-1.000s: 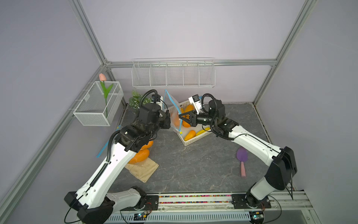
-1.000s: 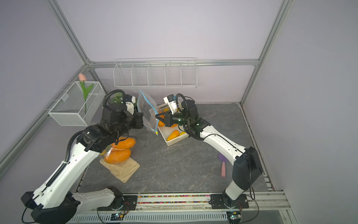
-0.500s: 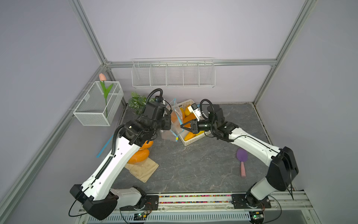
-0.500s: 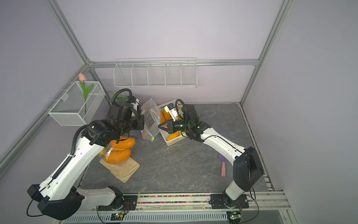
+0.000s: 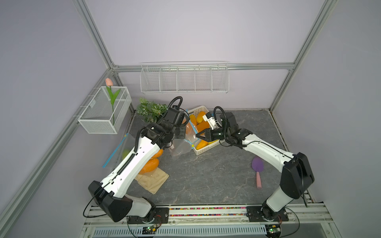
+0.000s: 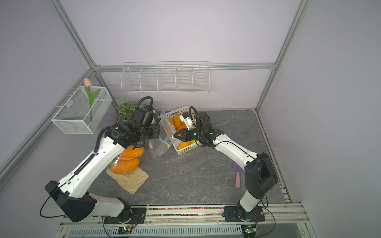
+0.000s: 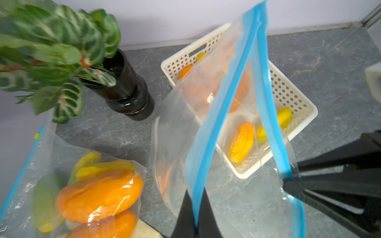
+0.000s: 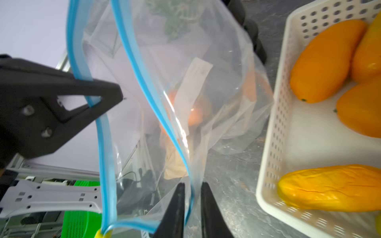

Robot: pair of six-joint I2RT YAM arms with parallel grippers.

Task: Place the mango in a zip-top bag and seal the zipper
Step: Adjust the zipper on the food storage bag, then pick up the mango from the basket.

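Clear zip-top bag (image 5: 181, 146) at frame centre in both top views, lower part on the grey surface (image 5: 206, 181), between the two claws. Grip: left claw (image 7: 194, 206) clamped on the blue zipper strip (image 7: 226, 99); right claw (image 8: 192, 189) has jaws slightly parted, the strip running between them. The mangoes (image 5: 201, 118) lie in the white basket (image 5: 206, 149) just right of the bag, beside the right claw. An orange shape (image 8: 193, 111) shows through the film; inside or behind, cannot tell. Pale label (image 8: 198, 82) on the bag: text too blurred to read.
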